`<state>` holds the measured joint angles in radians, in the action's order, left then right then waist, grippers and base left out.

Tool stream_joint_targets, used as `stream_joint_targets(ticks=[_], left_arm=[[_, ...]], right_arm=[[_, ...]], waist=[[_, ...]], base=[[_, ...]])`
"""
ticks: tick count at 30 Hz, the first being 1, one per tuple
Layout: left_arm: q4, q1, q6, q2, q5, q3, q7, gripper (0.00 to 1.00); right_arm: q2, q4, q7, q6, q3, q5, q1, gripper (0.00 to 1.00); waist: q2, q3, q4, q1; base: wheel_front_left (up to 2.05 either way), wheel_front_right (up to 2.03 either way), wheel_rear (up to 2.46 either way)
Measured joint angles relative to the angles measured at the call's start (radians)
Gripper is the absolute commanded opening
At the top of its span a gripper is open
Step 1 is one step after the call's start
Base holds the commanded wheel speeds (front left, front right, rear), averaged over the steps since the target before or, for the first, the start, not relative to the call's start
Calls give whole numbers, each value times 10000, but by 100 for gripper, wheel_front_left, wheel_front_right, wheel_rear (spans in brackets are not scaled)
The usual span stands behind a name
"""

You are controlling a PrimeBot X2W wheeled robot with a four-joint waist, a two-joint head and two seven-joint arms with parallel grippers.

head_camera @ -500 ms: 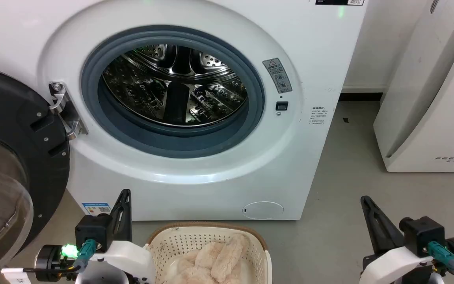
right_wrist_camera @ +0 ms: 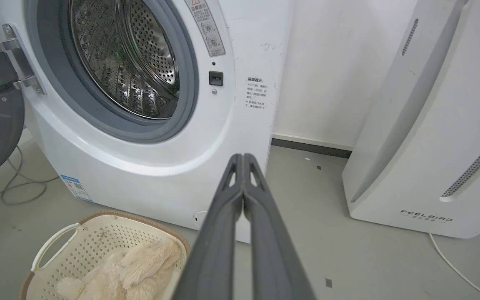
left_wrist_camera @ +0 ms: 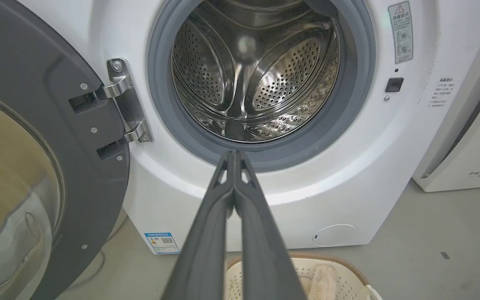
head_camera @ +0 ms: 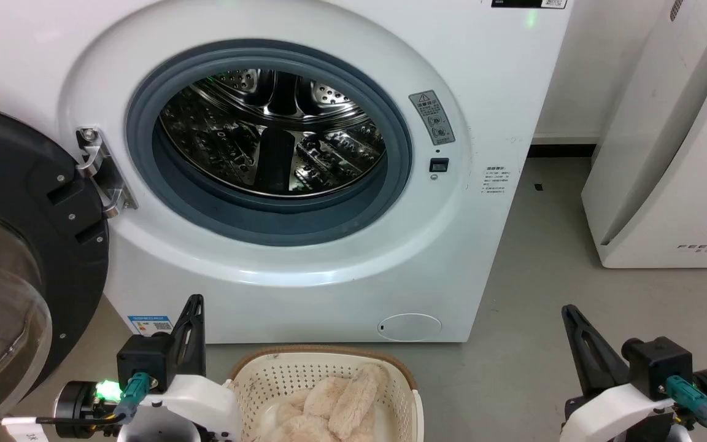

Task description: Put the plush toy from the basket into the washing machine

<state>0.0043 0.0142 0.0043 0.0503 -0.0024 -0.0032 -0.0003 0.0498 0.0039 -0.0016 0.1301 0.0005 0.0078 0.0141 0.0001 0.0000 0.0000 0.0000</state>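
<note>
Fluffy cream-beige plush toy (head_camera: 335, 400) lies in the oval cream perforated plastic basket (head_camera: 267, 377) w/ brown rim; both grippers clenched.

Basket sits on the grey floor (head_camera: 544, 276) just in front of the large white front-load washing machine (head_camera: 304, 301), below its opening. The washer's black-framed round glass door (head_camera: 16, 184) is swung open to the robot's left on its hinge, so the grey rubber ring (head_camera: 280, 224) and shiny perforated steel drum (head_camera: 329, 153) are exposed. Arms: left gripper (head_camera: 194, 304) sits low, just left of the basket, fingers pointing up; wrist cam shows them pressed together tip to tip. The right gripper (head_camera: 568, 310) sits low on the right, well apart from the basket, over the floor, fingers likewise pressed together per wrist cam. White FEELBAIR appliance (head_camera: 666, 184) stands right of the washer. Loose cables (right_wrist_camera: 2, 196) lie on the floor below the door.
</note>
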Motion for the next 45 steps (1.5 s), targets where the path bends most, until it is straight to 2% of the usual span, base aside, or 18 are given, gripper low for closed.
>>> stream_joint_targets(ticks=[6,7,26,45], left_arm=[[0,0,0,0,0,0,0,0],[0,2,2,0,0,-2,0,100],[660,362,104,-2,-8,-251,-286,100],[3674,2279,-165,0,-12,-890,-516,100]], right_arm=[[0,0,0,0,0,0,0,0],[0,0,0,0,-2,2,2,100],[0,-127,-278,0,-180,424,1,100],[0,-403,-711,0,-410,1154,-653,100]], waist=[[0,0,0,0],[0,0,0,0],[0,336,-75,0],[-1,1831,-487,1]], base=[[0,0,0],[0,0,0],[0,0,0],[0,0,0]])
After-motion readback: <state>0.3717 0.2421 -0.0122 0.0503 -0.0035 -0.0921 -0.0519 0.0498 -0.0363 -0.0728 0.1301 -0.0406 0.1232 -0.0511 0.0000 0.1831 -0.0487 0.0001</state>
